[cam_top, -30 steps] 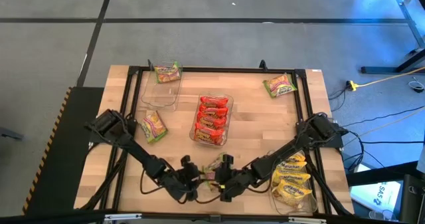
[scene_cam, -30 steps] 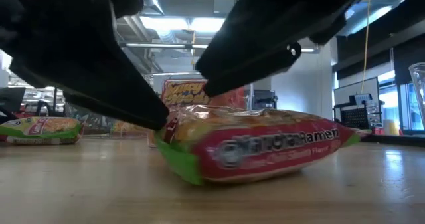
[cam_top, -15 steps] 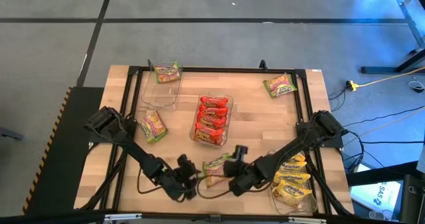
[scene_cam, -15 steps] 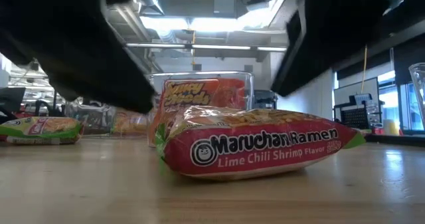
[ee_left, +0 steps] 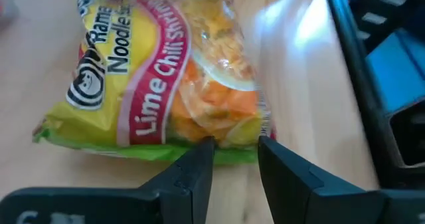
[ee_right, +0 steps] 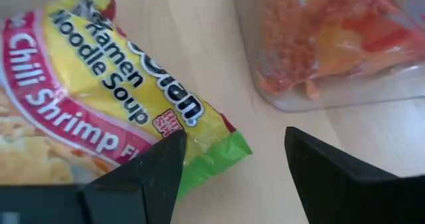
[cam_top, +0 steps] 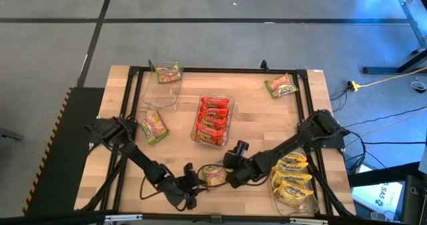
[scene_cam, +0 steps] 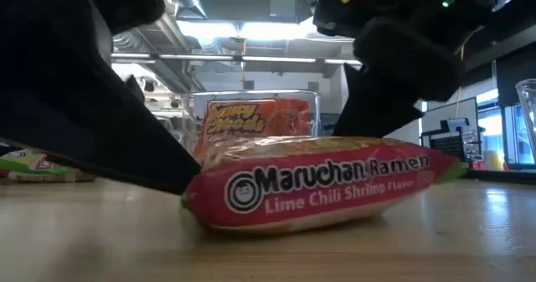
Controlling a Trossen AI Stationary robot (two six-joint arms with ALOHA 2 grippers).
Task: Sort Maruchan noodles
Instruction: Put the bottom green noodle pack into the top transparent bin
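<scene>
Fingers first: the left gripper (ee_left: 230,159) has its two dark fingers (ee_left: 192,174) a narrow gap apart, tips right at the green edge of the Lime Chili Shrimp packet (cam_top: 215,174), nothing pinched between them. The right gripper (ee_right: 229,159) is spread wide, one finger (ee_right: 156,167) over the packet's other green corner, the other clear of it on bare wood. That packet lies flat near the front of the table (cam_top: 253,118), between both grippers.

Counting now: four green-edged packets in all, the one in play, one by the left arm (cam_top: 154,126), one far right corner (cam_top: 281,85), and one in the back-left clear tray (cam_top: 162,86). The centre tray (cam_top: 213,121) holds a stack of red packets, about four. The front-right tray (cam_top: 293,182) holds yellow ones, three or four.

Surface is pale butcher-block wood in a black frame, on grey floor. From table level, the room behind shows ceiling strip lights, pipes and windows.
</scene>
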